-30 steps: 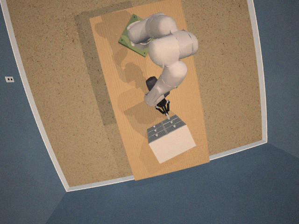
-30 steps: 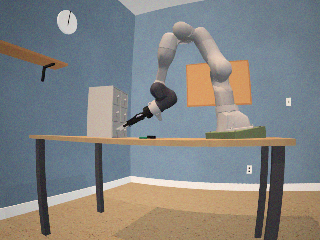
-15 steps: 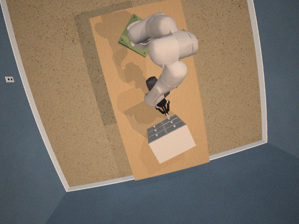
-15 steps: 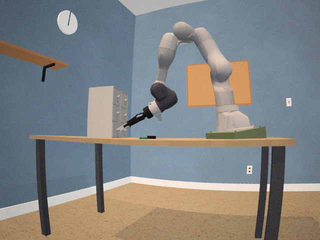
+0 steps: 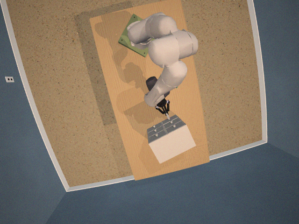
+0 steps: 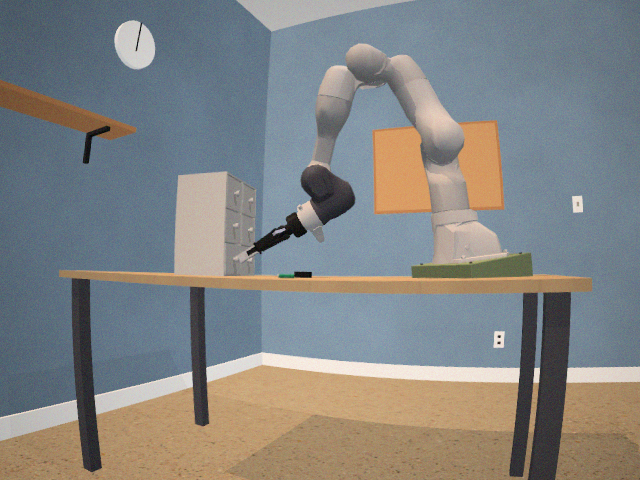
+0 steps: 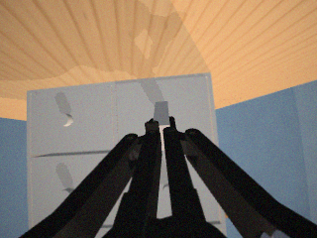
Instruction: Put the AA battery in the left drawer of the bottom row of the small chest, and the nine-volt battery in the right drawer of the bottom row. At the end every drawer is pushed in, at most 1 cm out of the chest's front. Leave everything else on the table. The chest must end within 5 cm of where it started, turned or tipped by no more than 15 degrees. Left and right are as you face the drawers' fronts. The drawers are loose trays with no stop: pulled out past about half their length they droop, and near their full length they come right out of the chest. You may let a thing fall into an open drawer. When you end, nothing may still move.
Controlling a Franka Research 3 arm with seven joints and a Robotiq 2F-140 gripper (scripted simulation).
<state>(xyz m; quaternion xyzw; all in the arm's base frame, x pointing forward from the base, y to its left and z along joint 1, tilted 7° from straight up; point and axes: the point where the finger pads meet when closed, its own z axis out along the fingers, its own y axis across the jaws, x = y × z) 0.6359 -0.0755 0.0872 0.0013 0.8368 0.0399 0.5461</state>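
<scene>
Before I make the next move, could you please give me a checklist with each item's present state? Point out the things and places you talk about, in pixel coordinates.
1. Gripper (image 5: 168,118) (image 6: 241,256) (image 7: 161,111) shut: ok.
2. Gripper at the bottom-left drawer (image 5: 175,118) (image 6: 231,267) (image 7: 190,99): ok.
3. Fingertips clear of that drawer's front: cannot tell.
4. Chest (image 5: 172,144) (image 6: 200,222) (image 7: 71,139) upright: ok.
5. Bottom-left drawer pulled out for loading: not ok, it looks pushed in.
6. Which battery is which: cannot tell; a green item (image 6: 285,275) and a black item (image 6: 302,274) lie on the table (image 5: 113,72) (image 6: 361,284) (image 7: 99,40).

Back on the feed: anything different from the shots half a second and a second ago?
Nothing visibly changed. The gripper is still shut at the chest's bottom row; the chest, the green item and the black item stayed put.
</scene>
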